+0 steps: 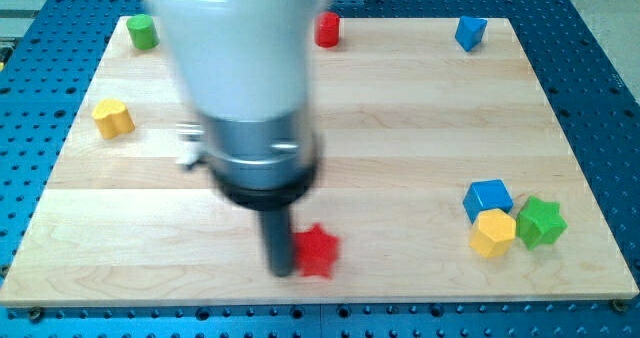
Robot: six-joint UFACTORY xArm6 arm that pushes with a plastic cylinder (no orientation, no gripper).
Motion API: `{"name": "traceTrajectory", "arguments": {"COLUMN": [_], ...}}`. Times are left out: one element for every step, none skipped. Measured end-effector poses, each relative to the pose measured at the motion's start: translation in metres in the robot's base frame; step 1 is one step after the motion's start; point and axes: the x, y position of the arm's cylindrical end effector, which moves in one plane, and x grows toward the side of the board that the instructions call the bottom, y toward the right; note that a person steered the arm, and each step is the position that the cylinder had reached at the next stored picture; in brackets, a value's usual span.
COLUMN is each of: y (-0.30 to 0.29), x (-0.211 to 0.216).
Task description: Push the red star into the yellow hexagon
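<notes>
My tip (281, 270) rests on the bench (400, 108), touching the left side of the red star (318, 250). The tool is a plain rod (no jaws, so nothing parts, closes or clamps). The yellow hexagon (492, 232) lies well to the tip's right, touching the blue block (487, 197) and just beside the green star (541, 221). The image is motion-blurred around the arm.
</notes>
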Motion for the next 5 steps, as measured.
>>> {"name": "traceTrajectory", "arguments": {"y": [0.064, 0.094, 0.099, 0.139, 0.152], "x": [-0.018, -0.014, 0.022, 0.008, -0.004]}}
